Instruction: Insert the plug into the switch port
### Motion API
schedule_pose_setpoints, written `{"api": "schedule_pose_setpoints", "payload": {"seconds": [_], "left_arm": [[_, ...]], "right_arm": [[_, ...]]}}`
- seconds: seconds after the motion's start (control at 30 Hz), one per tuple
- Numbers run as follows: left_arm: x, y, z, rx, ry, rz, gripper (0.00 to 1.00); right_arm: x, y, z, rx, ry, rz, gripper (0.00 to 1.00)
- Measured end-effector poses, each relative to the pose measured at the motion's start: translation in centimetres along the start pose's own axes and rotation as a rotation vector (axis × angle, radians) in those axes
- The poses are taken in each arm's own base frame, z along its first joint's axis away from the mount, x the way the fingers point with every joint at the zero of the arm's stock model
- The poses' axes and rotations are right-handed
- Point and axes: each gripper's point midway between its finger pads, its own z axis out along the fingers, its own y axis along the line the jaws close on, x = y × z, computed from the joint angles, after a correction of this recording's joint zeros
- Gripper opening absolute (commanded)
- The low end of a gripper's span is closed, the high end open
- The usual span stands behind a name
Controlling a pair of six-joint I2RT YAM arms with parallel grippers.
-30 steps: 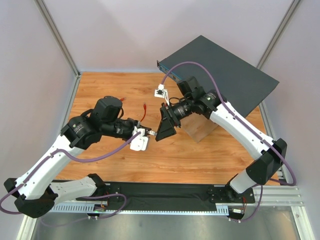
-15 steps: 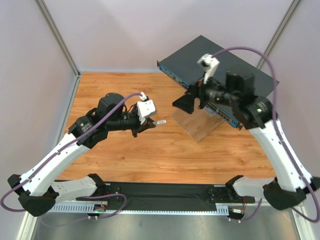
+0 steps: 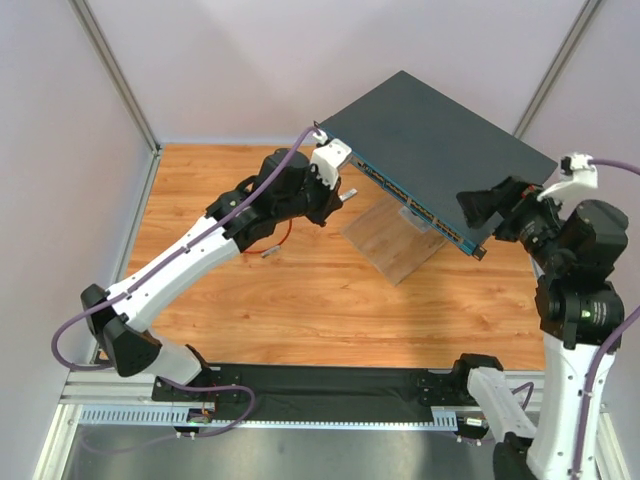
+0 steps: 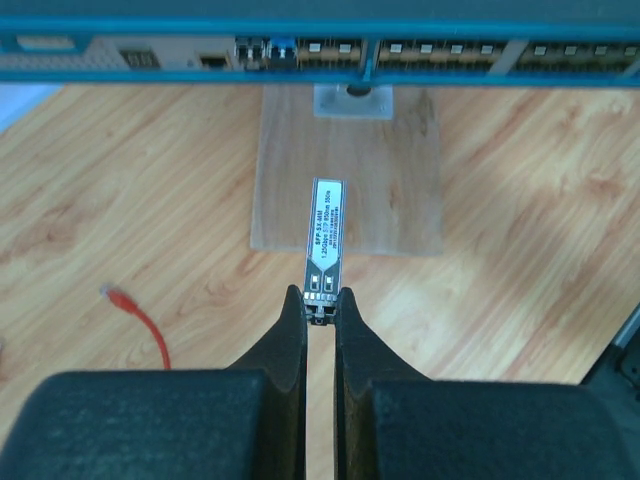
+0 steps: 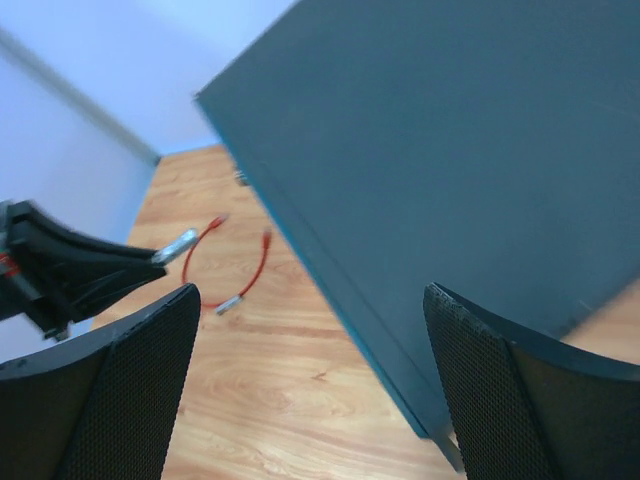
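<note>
Top external view, operator: you are looking at a wood-grain counter (image 3: 200, 190) that is carrying everything listed here.

- The switch (image 3: 440, 140), a wide flat dark blue-grey box, is sitting tilted at the far right. Its thin front face is pointing toward the middle of the counter.
- A wooden block (image 3: 395, 245) is lying under the switch's front edge and showing beneath it.
- Your left hand (image 3: 343, 195) is hovering just off the left end of the switch front. The left wrist view shows its fingers pressing in on the near end of a grey metallic module (image 4: 325, 240), which has a white label on top and is pointing at the switch face, apart from it.
- Your right hand (image 3: 478, 207) is hanging at the right end of the switch front. The right wrist view shows its fingers spread wide and gripping nothing.
- A red cable (image 4: 150, 335), thin and short, is lying curled on the bare counter, left of the wooden block.
- A loose grey stub (image 5: 228, 305) is resting on the counter just beside that cable.
- The plug (image 4: 108, 292), the grey metallic module, is held in your left hand above the counter. It is close to the switch front but apart from it.
- The switch port (image 4: 425, 48) is sitting among many alike in a row across the front face.
</note>
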Motion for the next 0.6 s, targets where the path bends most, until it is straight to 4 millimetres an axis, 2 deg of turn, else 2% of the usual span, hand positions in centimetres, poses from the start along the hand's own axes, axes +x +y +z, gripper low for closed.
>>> {"api": "schedule_pose_setpoints", "payload": {"seconds": [0.13, 0.27, 0.4, 0.6], "left_arm": [[-1.7, -0.5, 1.3, 0.001, -0.026, -0.002, 0.0], [-2.3, -0.8, 2.2, 0.0, -0.033, -0.011, 0.0], [-2.0, -0.7, 2.9, -0.02, -0.022, -0.023, 0.0], [-2.0, -0.3, 3.0, -0.043, -0.021, -0.027, 0.0]], "right_arm": [[0.1, -2.8, -1.9, 0.13, -0.03, 0.099, 0.93], [0.9, -4.6, -3.0, 0.216, -0.017, 0.194, 0.94], [2.1, -6.2, -3.3, 0.271, 0.045, 0.282, 0.94], [3.1, -9.4, -2.9, 0.339, 0.137, 0.363, 0.95]]}}
